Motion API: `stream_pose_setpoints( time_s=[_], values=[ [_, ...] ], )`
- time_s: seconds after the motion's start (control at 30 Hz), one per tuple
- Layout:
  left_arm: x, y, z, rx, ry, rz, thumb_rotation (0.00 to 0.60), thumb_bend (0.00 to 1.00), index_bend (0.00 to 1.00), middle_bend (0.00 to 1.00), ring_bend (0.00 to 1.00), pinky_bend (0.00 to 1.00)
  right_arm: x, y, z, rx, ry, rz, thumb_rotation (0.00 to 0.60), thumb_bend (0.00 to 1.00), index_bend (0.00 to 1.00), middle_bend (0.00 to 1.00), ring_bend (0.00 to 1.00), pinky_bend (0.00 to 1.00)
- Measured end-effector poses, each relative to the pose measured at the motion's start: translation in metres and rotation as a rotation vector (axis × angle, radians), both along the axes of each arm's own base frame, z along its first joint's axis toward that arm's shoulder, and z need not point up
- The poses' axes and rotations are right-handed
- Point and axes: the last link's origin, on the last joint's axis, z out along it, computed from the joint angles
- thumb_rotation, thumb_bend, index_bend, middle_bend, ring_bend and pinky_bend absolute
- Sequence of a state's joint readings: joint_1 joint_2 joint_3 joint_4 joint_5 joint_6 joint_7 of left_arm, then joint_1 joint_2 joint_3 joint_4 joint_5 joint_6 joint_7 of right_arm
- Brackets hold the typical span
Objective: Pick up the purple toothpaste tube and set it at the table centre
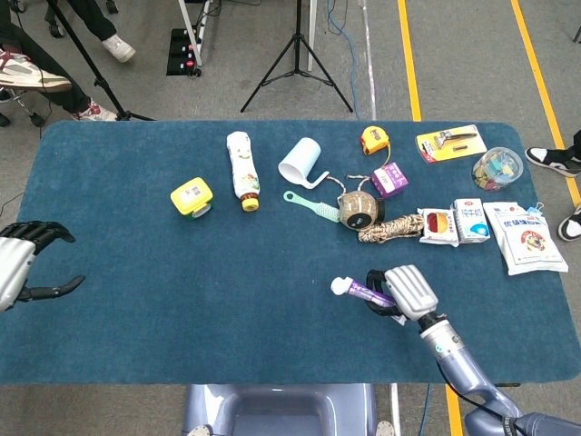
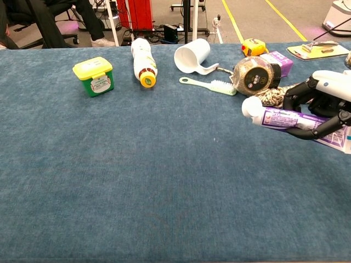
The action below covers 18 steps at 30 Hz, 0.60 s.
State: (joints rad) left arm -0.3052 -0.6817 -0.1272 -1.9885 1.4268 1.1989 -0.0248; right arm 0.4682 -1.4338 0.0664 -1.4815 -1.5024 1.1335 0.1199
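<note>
The purple toothpaste tube (image 1: 360, 291) (image 2: 285, 118) has a white cap pointing left. My right hand (image 1: 406, 292) (image 2: 323, 104) grips it around the body and holds it lifted above the blue table (image 1: 227, 300), right of the middle. My left hand (image 1: 20, 263) hovers at the table's far left edge, fingers apart and holding nothing; only the head view shows it.
Along the back lie a yellow-lidded tub (image 1: 192, 197), a bottle (image 1: 242, 171), a white mug (image 1: 301, 163), a green brush (image 1: 311, 206), a round jar (image 1: 359, 210), a rope bundle (image 1: 392, 227), a tape measure (image 1: 373, 140) and a purple box (image 1: 390, 180). Packets (image 1: 524, 236) sit at right.
</note>
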Motion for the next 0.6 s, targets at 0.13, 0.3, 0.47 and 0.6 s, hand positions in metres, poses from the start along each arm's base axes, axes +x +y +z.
stream_pose_setpoints(
  time_s=[0.13,0.3,0.47,0.6],
  values=[
    [0.018,0.01,-0.016,-0.069,-0.017,-0.048,0.396,0.18,0.33,0.31,0.25,0.24,0.003,0.002,0.002,-0.005,-0.01,0.003,0.577,0.46,0.72,0.76,0.97,1.0],
    [0.041,0.022,-0.036,-0.159,-0.025,-0.093,0.394,0.18,0.33,0.31,0.25,0.26,0.009,0.004,0.005,-0.012,-0.015,0.012,0.576,0.47,0.73,0.77,0.97,1.0],
    [0.065,0.036,-0.054,-0.25,-0.045,-0.116,0.337,0.18,0.29,0.31,0.25,0.31,0.014,0.006,0.004,-0.013,-0.019,0.019,0.576,0.47,0.73,0.77,0.98,1.0],
    [0.084,0.047,-0.069,-0.332,-0.072,-0.117,0.233,0.18,0.26,0.31,0.25,0.32,0.018,0.006,0.003,-0.014,-0.017,0.023,0.576,0.47,0.73,0.77,0.98,1.0]
  ],
)
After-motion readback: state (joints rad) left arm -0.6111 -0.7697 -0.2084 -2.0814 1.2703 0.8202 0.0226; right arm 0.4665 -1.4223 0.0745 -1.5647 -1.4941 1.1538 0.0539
